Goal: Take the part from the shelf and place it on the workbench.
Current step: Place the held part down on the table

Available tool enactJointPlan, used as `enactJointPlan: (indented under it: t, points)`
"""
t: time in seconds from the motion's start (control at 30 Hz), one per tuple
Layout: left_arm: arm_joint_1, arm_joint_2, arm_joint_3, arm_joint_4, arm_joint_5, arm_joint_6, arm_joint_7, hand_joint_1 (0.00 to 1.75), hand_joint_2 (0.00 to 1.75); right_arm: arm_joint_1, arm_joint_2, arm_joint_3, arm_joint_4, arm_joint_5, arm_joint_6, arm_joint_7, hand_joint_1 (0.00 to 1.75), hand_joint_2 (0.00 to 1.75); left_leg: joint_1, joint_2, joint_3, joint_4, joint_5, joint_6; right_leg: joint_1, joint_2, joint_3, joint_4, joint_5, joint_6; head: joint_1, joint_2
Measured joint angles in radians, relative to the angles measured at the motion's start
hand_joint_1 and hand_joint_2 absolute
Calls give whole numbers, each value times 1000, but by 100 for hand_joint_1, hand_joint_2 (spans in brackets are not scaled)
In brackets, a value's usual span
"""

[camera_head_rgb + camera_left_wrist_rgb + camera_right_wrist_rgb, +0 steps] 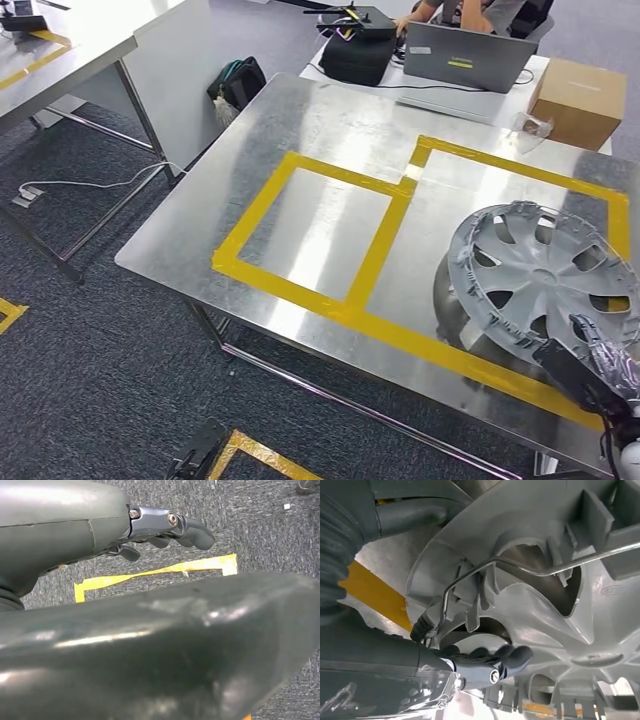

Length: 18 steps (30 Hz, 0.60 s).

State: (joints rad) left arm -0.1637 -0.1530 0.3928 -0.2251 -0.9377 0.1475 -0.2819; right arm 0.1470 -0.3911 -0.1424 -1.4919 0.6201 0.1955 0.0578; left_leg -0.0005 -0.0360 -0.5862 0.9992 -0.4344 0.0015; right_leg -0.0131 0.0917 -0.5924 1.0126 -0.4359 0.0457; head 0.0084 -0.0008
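Observation:
The part is a grey plastic wheel cover [540, 270], tilted over the right-hand yellow-taped rectangle of the steel workbench [226, 200]. My right hand [596, 375] grips its near rim at the bench's front right. In the right wrist view the cover's ribbed underside [546, 605] and its wire ring are close, with my dark fingers [497, 662] reaching over the near side of the cover at its rim. Whether the cover touches the bench, I cannot tell. My left hand [166, 527] hangs over the grey carpet with fingers stretched out and nothing in them.
A left-hand taped rectangle [317, 225] lies bare beside the cover. Behind the bench stand a laptop [468, 55], a black case [358, 45], a cardboard box [580, 100] and a person [453, 12]. A black bag [238, 82] and another table [53, 60] are at the left.

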Motion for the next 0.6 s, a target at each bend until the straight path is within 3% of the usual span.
enactJointPlan:
  t: [0.2,0.33,0.6]
  points:
    - [0,3,0,0,0,-4,-10,0,0,4,-48,-6,-3,-223,46,-50,0,175,0,0,1,0,0,0,0,1,0,0,1,1,0,0]
    - [0,4,0,0,3,-5,-13,0,0,19,-59,-9,-23,-266,31,-75,0,0,0,0,1,0,0,0,0,1,0,0,1,2,0,0]
    - [2,4,0,0,9,-1,-18,0,0,37,-58,9,-77,-205,-52,-100,0,0,0,0,0,0,2,2,0,0,0,0,1,2,0,0]
